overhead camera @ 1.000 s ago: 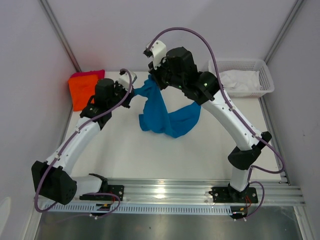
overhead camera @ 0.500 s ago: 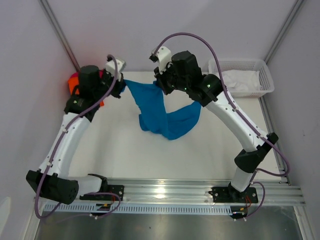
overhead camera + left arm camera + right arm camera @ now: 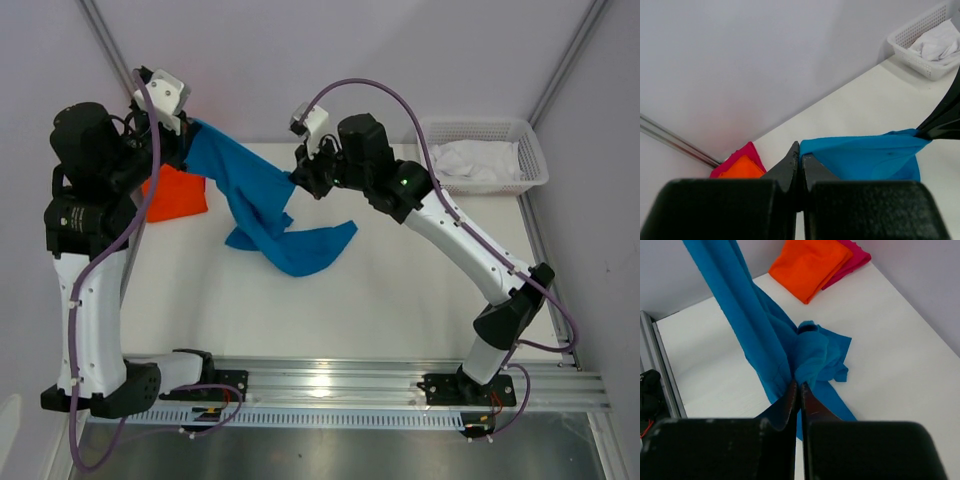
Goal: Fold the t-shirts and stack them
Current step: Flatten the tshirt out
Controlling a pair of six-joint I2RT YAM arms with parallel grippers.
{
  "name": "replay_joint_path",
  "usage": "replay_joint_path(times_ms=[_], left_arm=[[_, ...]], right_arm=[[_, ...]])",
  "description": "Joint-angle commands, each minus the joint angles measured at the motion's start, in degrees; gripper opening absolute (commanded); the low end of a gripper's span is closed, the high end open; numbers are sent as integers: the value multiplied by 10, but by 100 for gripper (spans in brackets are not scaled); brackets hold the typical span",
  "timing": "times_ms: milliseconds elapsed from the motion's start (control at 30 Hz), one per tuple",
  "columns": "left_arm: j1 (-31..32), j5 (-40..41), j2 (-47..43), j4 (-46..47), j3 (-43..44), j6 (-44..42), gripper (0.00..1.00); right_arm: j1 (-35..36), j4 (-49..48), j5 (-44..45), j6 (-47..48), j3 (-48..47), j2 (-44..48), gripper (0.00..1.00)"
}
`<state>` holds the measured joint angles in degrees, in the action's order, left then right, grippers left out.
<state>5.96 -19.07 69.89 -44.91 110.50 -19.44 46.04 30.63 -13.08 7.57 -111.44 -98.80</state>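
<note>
A bright blue t-shirt (image 3: 243, 186) hangs stretched in the air between my two grippers. Its lower end (image 3: 300, 250) trails crumpled on the white table. My left gripper (image 3: 189, 132) is raised high at the far left and is shut on one corner of the shirt (image 3: 860, 155). In the left wrist view, the left gripper (image 3: 800, 151) pinches that edge. My right gripper (image 3: 297, 179) is shut on a bunched part of the cloth (image 3: 812, 352), as the right wrist view (image 3: 799, 385) shows. A folded orange t-shirt (image 3: 810, 262) lies on a pinkish-red one (image 3: 856, 257) in the table's far-left corner.
A white lattice basket (image 3: 481, 127) holding white cloth (image 3: 475, 160) stands at the far right. Grey walls and a metal rail (image 3: 330, 385) border the table. The orange t-shirt (image 3: 176, 192) lies just below my raised left arm.
My left arm has swung up and to the left, pulling the blue t-shirt out taut. My right gripper has shifted slightly left, and the shirt's trailing end has slid left across the table.
</note>
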Motion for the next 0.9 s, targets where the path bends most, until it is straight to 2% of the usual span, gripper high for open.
replay_joint_path(times_ms=[0,167,200,233,300,433,600,667,867], left_arm=[[-23,54,-6,53,41,-25,0],[-24,53,-15,56,23,-24,0],[-24,52,-14,56,22,-23,0],[-24,51,-14,56,24,-22,0],[-24,47,-14,54,25,-21,0],[-24,43,-15,50,33,-16,0],[-24,11,-15,40,61,-2,0],[-24,-5,-6,21,90,12,0],[-26,-182,-2,-53,95,64,0]], right_arm=[[-23,67,-11,14,15,10,0],[-34,51,-29,10,29,20,0],[-34,55,-31,15,28,22,9],[-35,55,-30,18,30,25,46],[-34,51,-23,32,38,30,76],[-36,33,-40,78,70,47,80],[-50,27,-183,224,120,47,79],[-55,9,-221,237,120,18,78],[-80,-36,-319,192,29,-124,75]])
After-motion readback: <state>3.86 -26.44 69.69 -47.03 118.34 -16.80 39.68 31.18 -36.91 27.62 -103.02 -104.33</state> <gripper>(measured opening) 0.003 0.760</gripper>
